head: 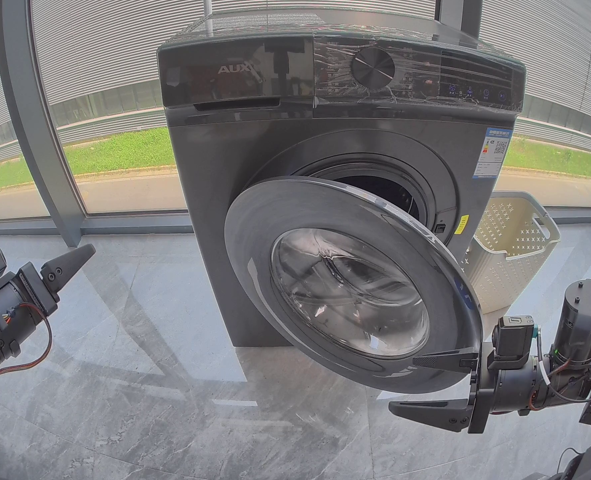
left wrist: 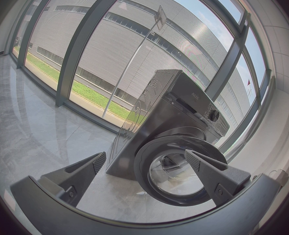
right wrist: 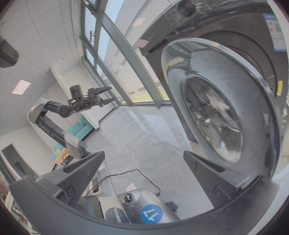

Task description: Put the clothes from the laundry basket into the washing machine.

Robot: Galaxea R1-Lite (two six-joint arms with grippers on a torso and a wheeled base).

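Here, at lower right, the right gripper [head: 435, 387] holds its fingers apart just beside the open door's [head: 255, 235] lower rim, the left gripper [left wrist: 143, 154] gapes at lower left, and the laundry basket [head: 515, 248] stands mid-right beside the washing machine [head: 242, 161].

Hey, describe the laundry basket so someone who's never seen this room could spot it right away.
Find the big grey washing machine in front of the window wall, its round door swung open. On the floor beside it, on the robot's right, stands the laundry basket. Unlike the dark machine, it is cream plastic, its walls dotted with small holes.
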